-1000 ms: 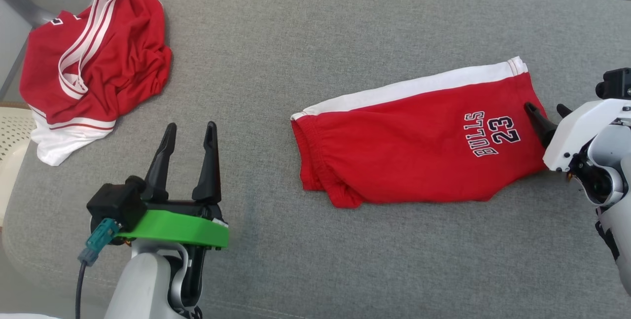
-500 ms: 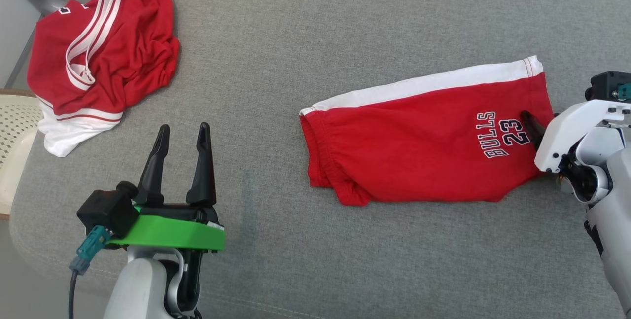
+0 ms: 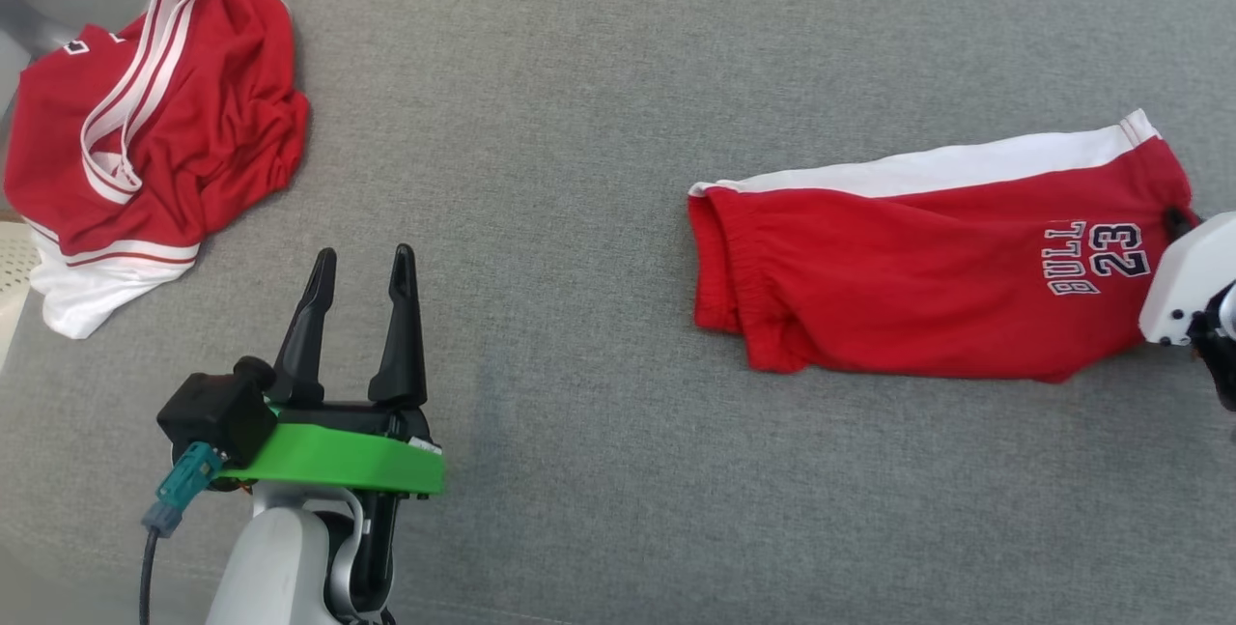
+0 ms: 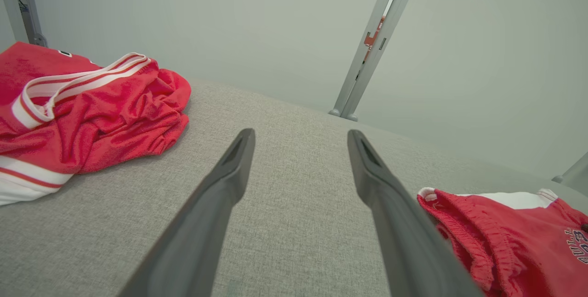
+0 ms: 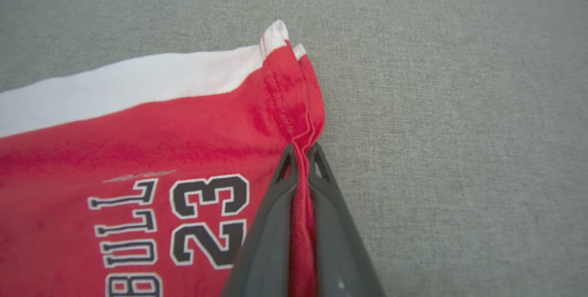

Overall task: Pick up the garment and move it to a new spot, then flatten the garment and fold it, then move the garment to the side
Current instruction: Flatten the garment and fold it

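The garment [image 3: 917, 287] is a pair of red shorts with a white side stripe and "BULLS 23" print, lying folded on the grey cushion [image 3: 579, 123]. My right gripper [image 3: 1176, 219] is at the far right, shut on the garment's hem edge. In the right wrist view the red cloth [image 5: 138, 141] is pinched between the fingers of the right gripper [image 5: 301, 151]. My left gripper [image 3: 364, 263] stands open and empty at the lower left, well apart from the shorts. In the left wrist view the left gripper [image 4: 301, 136] points across bare cushion, with the shorts [image 4: 505, 232] at lower right.
A crumpled red jersey with white trim [image 3: 145, 123] lies at the cushion's far left corner, also in the left wrist view as the jersey [image 4: 82, 104]. A cream basket [image 3: 12, 258] shows past the left edge. A metal post [image 4: 367, 58] stands behind the cushion.
My right gripper has shut on the hem and drawn the shorts to the right, away from the jersey. The left gripper has stayed put and open. The camera shifted a little.
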Available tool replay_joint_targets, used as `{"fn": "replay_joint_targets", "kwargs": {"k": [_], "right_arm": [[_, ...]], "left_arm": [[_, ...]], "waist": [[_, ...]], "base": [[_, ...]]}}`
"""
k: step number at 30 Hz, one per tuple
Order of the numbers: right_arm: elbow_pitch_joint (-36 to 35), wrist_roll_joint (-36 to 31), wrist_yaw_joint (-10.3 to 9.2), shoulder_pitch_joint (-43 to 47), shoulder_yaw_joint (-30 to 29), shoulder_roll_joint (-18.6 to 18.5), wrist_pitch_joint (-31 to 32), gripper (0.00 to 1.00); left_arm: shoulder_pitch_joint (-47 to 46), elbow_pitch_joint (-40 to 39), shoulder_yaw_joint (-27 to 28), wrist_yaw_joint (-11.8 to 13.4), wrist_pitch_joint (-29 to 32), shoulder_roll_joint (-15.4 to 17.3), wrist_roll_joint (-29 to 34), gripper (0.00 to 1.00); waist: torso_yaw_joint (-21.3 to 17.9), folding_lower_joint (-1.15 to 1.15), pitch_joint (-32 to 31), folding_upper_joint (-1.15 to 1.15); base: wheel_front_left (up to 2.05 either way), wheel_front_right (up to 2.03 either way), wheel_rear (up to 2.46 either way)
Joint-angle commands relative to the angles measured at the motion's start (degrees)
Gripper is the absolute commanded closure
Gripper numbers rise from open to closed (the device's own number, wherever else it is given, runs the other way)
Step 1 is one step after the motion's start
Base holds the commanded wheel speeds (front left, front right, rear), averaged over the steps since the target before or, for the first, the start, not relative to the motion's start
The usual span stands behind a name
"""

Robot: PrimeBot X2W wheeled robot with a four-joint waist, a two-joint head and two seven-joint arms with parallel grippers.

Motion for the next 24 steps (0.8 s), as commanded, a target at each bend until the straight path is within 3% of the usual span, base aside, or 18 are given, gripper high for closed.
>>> {"fn": "replay_joint_targets", "kwargs": {"k": [1, 7, 11, 20, 24], "right_arm": [[-0.43, -1.16, -0.14, 1.13, -1.51, -0.87, -0.67, 1.00], [-4.50, -7.47, -0.13, 3.54, -9.45, -3.16, -2.79, 1.00], [-10.62, -10.54, -0.12, 5.14, -12.52, -1.21, -2.03, 1.00], [-30.48, -10.64, -0.12, 11.12, -5.07, 5.37, 4.13, 1.00], [-33.46, -10.26, -0.12, 10.74, -0.06, 7.87, 6.93, 1.00]], "left_arm": [[0.96, 0.09, -0.17, -0.27, -0.03, 0.07, 0.34, 0.00], [1.01, 0.27, -1.14, -0.28, -0.03, 0.09, 0.71, 0.00], [1.56, 0.46, -1.43, -0.28, -0.04, 0.09, 0.77, 0.00], [1.97, 0.85, -2.20, -0.28, -0.04, 0.10, 0.29, 0.00], [1.70, 0.93, -2.43, -0.28, -0.04, 0.10, 0.05, 0.00]], "waist": [[-1.31, 0.00, -0.89, 0.00], [-3.14, 0.00, -1.80, 0.00], [-4.11, 0.00, -2.50, 0.00], [-4.58, 0.00, -3.94, 0.00], [-4.42, 0.00, -3.90, 0.00]], "base": [[0.00, 0.00, 0.00], [0.00, 0.00, 0.00], [0.00, 0.00, 0.00], [0.00, 0.00, 0.00], [0.00, 0.00, 0.00]]}}
